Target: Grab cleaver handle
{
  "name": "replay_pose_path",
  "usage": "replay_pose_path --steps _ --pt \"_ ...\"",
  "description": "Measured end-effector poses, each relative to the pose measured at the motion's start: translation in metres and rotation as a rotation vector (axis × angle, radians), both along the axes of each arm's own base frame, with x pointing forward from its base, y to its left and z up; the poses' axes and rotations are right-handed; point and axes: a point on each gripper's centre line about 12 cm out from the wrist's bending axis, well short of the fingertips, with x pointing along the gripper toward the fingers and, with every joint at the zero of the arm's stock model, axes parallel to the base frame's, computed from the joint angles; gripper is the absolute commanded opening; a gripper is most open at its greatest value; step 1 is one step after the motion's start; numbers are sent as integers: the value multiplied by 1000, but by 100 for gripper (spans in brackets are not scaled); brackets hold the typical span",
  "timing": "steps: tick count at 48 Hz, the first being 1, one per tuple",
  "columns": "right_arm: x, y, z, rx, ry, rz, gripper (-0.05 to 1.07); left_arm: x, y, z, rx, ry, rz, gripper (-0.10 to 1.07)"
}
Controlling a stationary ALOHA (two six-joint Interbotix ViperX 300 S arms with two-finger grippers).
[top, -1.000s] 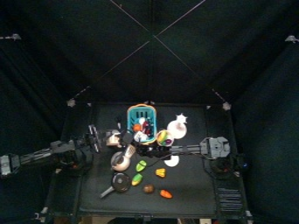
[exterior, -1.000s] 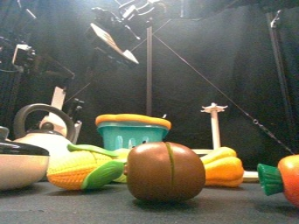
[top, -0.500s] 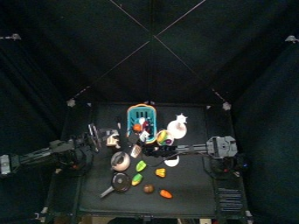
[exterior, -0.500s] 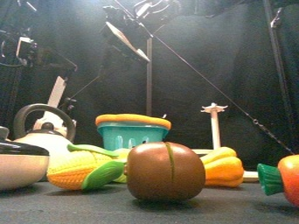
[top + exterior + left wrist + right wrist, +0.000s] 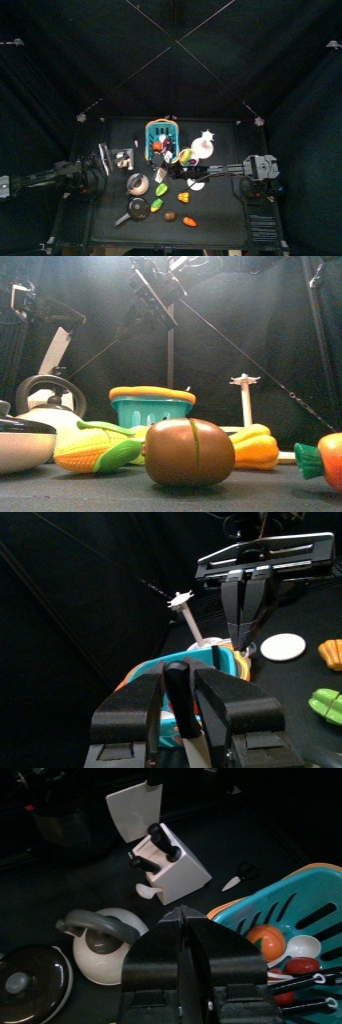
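The short dark cleaver handle (image 5: 152,775) is near the white knife block (image 5: 174,866). The right tool (image 5: 195,920) is pressed together. The left tool (image 5: 181,674) holds the cleaver.

Glossy plastic basket (image 5: 151,409); smooth pale cleaver blade (image 5: 136,812); matt black table (image 5: 80,492).

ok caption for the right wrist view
Right pincer above a knife block, pale cleaver, grey kettle and teal basket.

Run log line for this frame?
phase: holding | right claw: shut, empty, cleaver ahead by knife block | left claw: holding cleaver | grasp: yes
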Motion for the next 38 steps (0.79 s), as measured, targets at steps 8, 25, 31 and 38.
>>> replay_pose_path --steps 8,25,31,38 --pt "-6 -2 -4 29 -13 25 12 0 -1 -3 -8 22 -3 65" --pt "-26 -6 -10 73 -44 87 12 -4 -9 8 5 -16 -37 65" --pt "-34 -7 -9 91 -70 123 12 -7 -15 13 12 -42 -64 65" --pt "-44 -9 -7 116 -111 162 12 -7 -16 13 13 -46 -72 65"
